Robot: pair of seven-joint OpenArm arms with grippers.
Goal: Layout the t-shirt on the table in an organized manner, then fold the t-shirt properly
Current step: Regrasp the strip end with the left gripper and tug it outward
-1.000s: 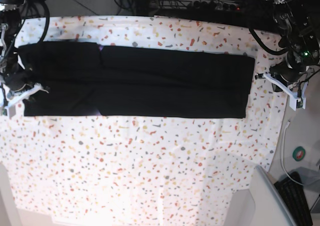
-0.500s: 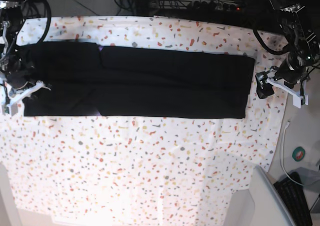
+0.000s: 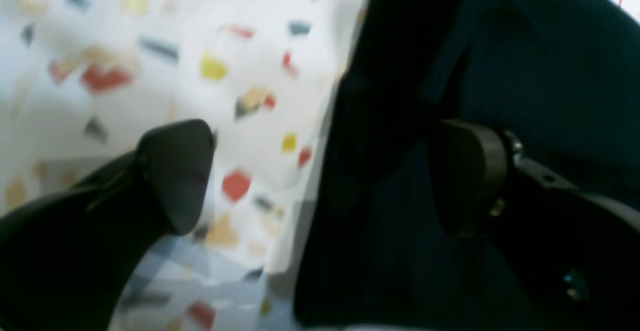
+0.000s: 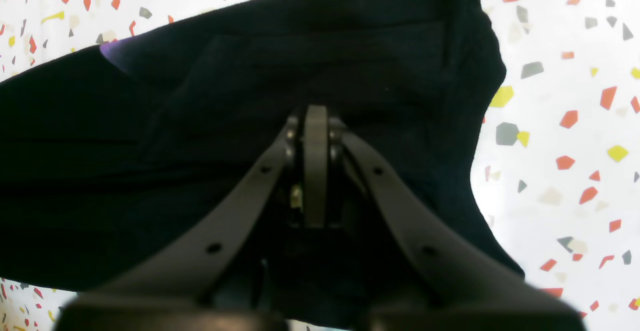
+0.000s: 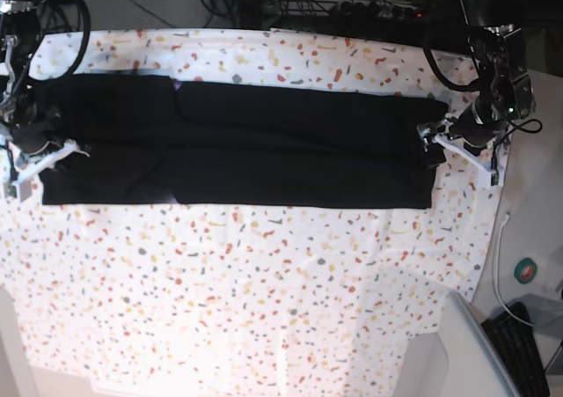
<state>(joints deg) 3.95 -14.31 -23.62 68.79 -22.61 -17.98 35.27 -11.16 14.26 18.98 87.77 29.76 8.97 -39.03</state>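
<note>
- Your left tool (image 5: pixel 429 143) stands wide, its jaws astride the t-shirt (image 5: pixel 237 142) hem at 3 o'clock; your right tool (image 4: pixel 316 121) is closed flat at 9 o'clock.
- The t-shirt lies as a long band on the worktop (image 5: pixel 264 283). It is probably soft, light and limp, so take the doubled hem edge.

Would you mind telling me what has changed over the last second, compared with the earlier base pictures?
The left gripper has opened and moved down to the end of the t-shirt; one finger is now over the cloth, the other over the table covering. Nothing is grasped yet. The right gripper stays shut at the shirt's other end, and the shirt lies as before.
</note>
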